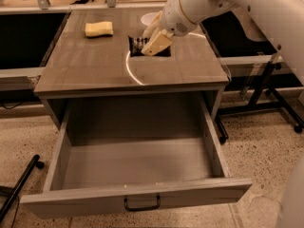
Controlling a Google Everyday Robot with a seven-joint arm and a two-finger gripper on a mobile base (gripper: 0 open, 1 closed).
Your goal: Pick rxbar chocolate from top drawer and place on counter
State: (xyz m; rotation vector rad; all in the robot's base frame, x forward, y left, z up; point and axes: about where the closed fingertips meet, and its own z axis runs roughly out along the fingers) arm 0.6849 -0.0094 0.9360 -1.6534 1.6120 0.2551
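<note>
My gripper (151,45) hangs over the middle back of the counter (90,68), by the top of the white arc line. It is opening around the rxbar chocolate (137,44), a dark bar with pale stripes that sticks out on both sides of the beige fingers (156,42). The bar is low over the counter; I cannot tell whether it touches. The top drawer (137,163) stands pulled fully out below the counter, its floor bare, its dark handle (141,203) on the front panel.
A yellow sponge (99,29) lies at the counter's back left. A white bowl (150,18) sits behind the gripper, partly hidden by the arm. Dark side tables flank the counter, with metal legs (259,87) at the right. A black bar (19,186) lies on the floor at the left.
</note>
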